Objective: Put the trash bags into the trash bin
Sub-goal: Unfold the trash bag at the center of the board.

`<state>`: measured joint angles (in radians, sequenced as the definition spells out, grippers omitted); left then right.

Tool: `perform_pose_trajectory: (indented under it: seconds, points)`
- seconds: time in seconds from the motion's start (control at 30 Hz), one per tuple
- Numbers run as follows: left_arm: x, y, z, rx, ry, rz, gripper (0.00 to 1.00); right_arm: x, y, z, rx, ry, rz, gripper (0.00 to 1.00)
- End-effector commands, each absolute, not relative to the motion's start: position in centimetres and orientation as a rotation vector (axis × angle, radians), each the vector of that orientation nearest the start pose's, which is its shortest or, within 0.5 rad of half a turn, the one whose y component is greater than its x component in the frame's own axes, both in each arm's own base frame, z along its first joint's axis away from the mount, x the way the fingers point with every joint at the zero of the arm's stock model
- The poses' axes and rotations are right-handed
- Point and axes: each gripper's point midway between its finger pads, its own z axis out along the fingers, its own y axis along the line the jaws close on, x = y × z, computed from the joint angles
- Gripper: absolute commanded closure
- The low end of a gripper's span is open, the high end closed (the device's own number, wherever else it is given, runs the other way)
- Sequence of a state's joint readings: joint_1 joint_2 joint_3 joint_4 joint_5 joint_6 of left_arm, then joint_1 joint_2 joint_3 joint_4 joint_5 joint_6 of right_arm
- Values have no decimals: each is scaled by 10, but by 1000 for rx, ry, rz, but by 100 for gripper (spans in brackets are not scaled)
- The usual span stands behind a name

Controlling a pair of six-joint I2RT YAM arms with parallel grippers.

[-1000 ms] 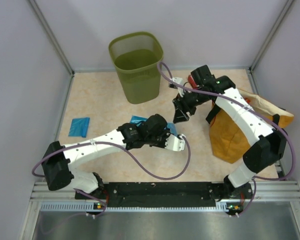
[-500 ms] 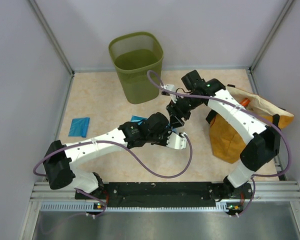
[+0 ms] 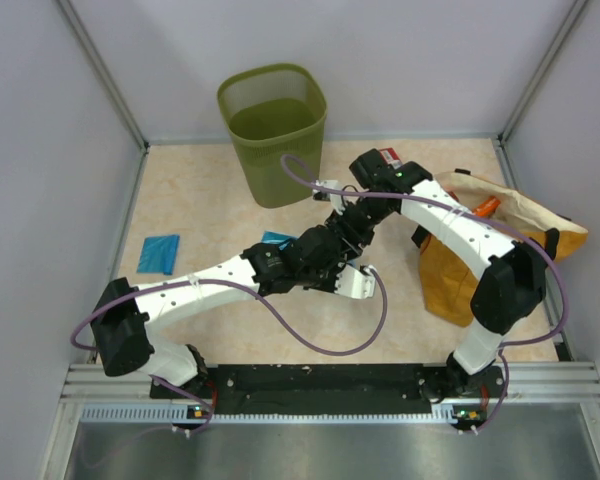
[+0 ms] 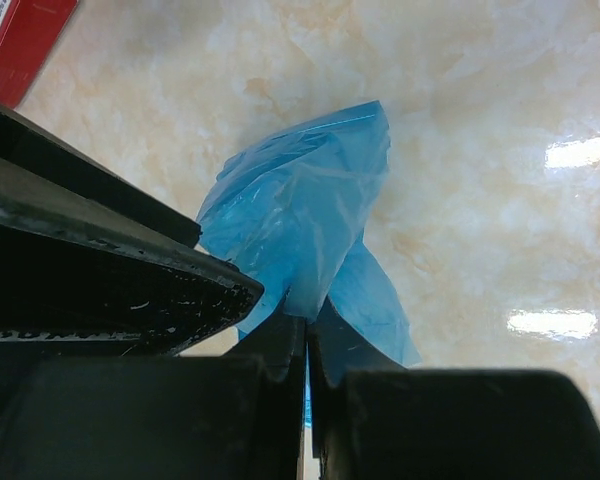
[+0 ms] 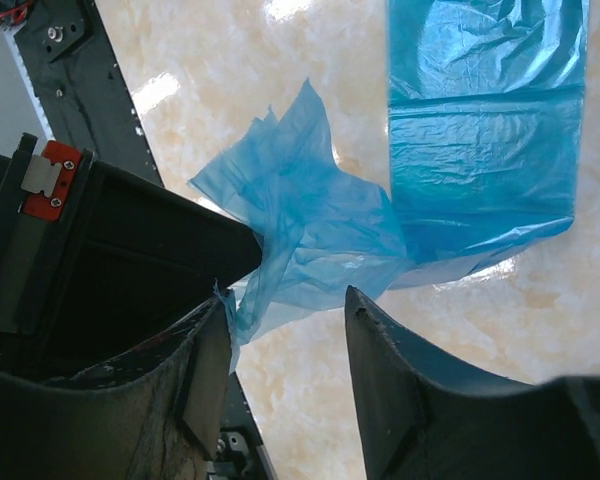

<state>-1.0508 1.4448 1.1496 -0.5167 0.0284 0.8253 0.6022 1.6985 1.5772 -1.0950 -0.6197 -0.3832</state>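
item 1, left gripper (image 4: pixel 306 325): reaches from the near-left corner to the middle of the tabletop (image 3: pixel 195 195). its fingers are pressed together, pinching a raised fold of a light-blue trash bag (image 5: pixel 315 235) at the crumpled end.

item 2, right gripper (image 5: pixel 285 300): arrives from the right-edge side and sits just beyond the left gripper. its fingers are spread, one on each side of the same crumpled fold, and not closed on it. whether either pad touches the film cannot be told.

item 3, the bag: the crumpled end is lifted at the pinch. the rest lies flat on the tabletop, its long axis trailing from the grippers toward the left edge.

item 4, second trash bag (image 3: pixel 160 253): a small folded square lying flat near the left edge, well apart from both arms.

item 5: a mustard-orange sack (image 3: pixel 455 275) sits at the right edge. a red box (image 4: pixel 15 45) shows at the corner of the left wrist view.

item 6, trash bin (image 3: pixel 280 170): upright at the far edge, left of centre, just beyond the bag.

assessment: the bin lies beyond the pinch and slightly left, so the carry goes away from the near edge. both grippers are at the bag, but only the left holds it. the trailing flat end may drag or catch on the rim.
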Motion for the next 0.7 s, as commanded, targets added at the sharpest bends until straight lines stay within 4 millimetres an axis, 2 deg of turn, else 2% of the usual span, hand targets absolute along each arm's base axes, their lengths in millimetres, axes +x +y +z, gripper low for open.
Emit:
perform_pose_trajectory:
  seconds: [0.0, 0.1, 0.2, 0.3, 0.33, 0.47, 0.67]
  points:
    - [224, -337, 183, 1872, 1353, -142, 100, 234, 277, 180, -1433, 2300, 936, 54]
    - [227, -339, 186, 1853, 1346, -131, 100, 230, 282, 176, -1447, 2302, 970, 61]
    - [229, -341, 188, 1842, 1343, -128, 100, 225, 284, 174, -1467, 2302, 985, 78]
    - [229, -343, 191, 1829, 1338, -133, 100, 225, 283, 172, -1469, 2306, 983, 100]
    - [234, -339, 193, 1812, 1353, -98, 100, 225, 282, 172, -1469, 2308, 975, 100]
    - [232, -336, 193, 1809, 1356, -95, 100, 235, 273, 174, -1453, 2312, 873, 100]
    - [224, -319, 193, 1818, 1367, -89, 100, 268, 248, 186, -1325, 2333, 728, 100]
